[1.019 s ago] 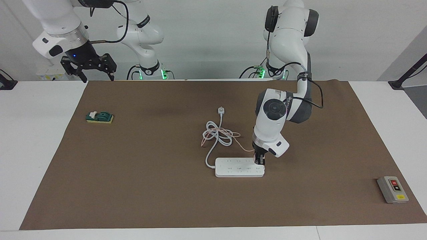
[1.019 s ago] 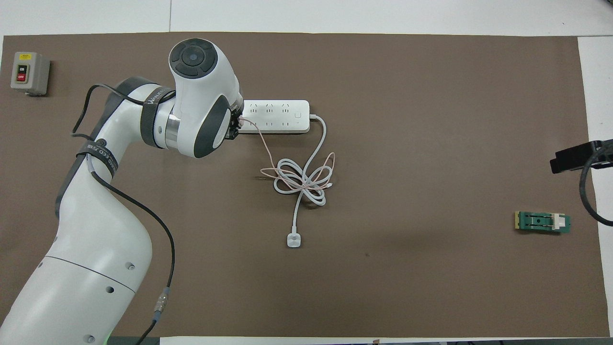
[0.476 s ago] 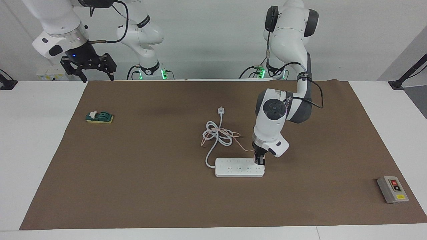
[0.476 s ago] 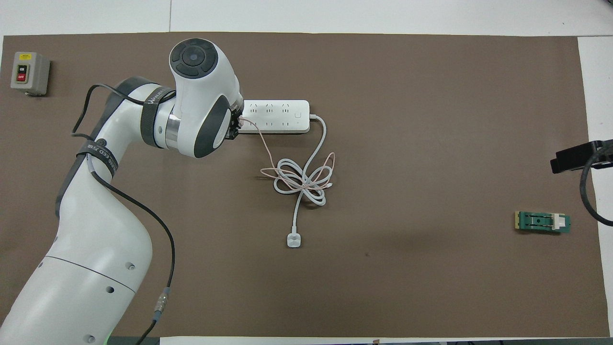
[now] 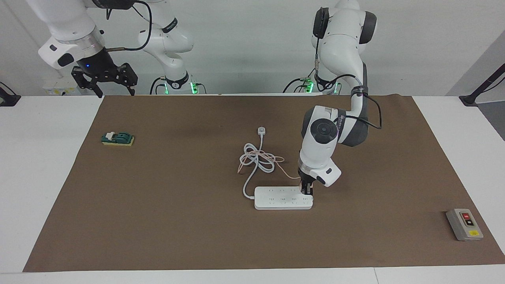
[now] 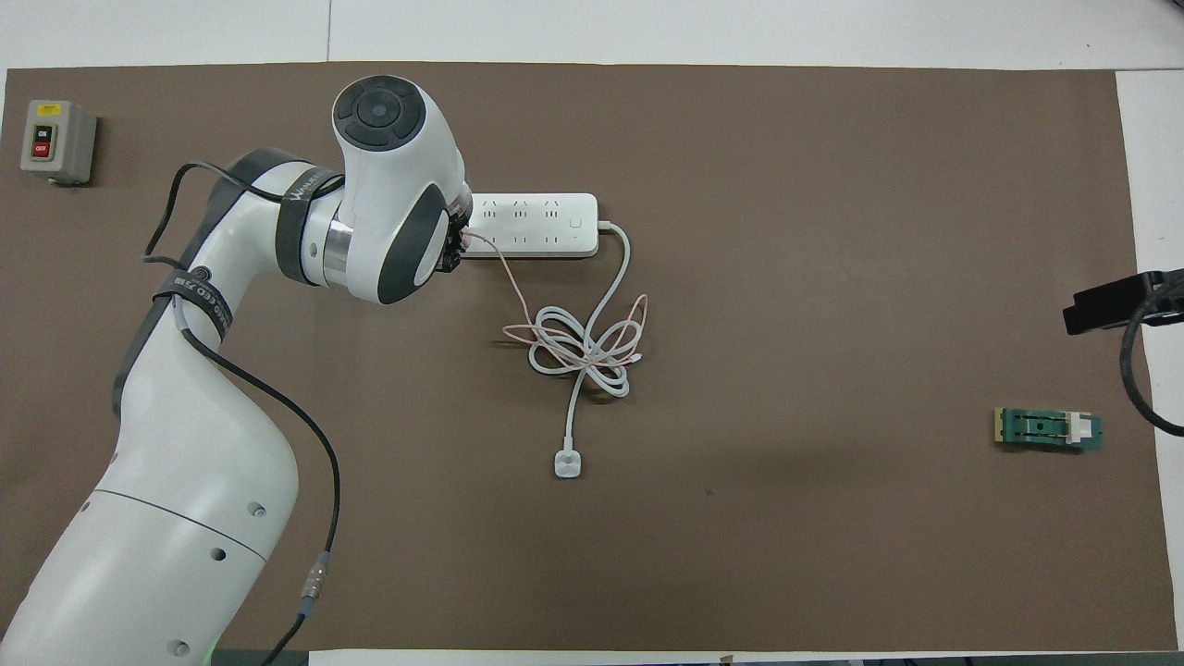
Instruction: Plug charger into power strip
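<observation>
Facing view first. Count on the counter (image 5: 47,165): one power strip (image 5: 282,198), one charger (image 5: 307,186), one grey switch box (image 5: 464,224) with a red switch and a yellow label, one small green block (image 5: 117,139). My left gripper (image 5: 307,191) points straight down at the strip's end toward my left arm's end of the counter, jaws closed on the charger, which sits right at the strip's top face; whether its pins are seated I cannot tell. The charger's thin pink cable (image 5: 276,162) runs from there to a loose tangle with the strip's thick white cord (image 5: 254,157), nearer to me than the strip. One small white plug (image 5: 260,130) ends that cord, nearer to me again. My right gripper (image 5: 105,85) hangs waiting above the counter's edge at my right arm's end, jaws spread and empty. One brown mat (image 5: 177,221) covers most of the white counter; the wall past my bases is plain pale grey.

Overhead view. My left arm's wrist hides the charger and the jaws; only the dark left gripper (image 6: 452,248) edge shows at the strip (image 6: 532,224). Pink cable (image 6: 513,291) leaves from under it. Switch box (image 6: 57,141) lies at the mat (image 6: 832,555) corner, well apart; green block (image 6: 1049,429) toward my right arm's end.
</observation>
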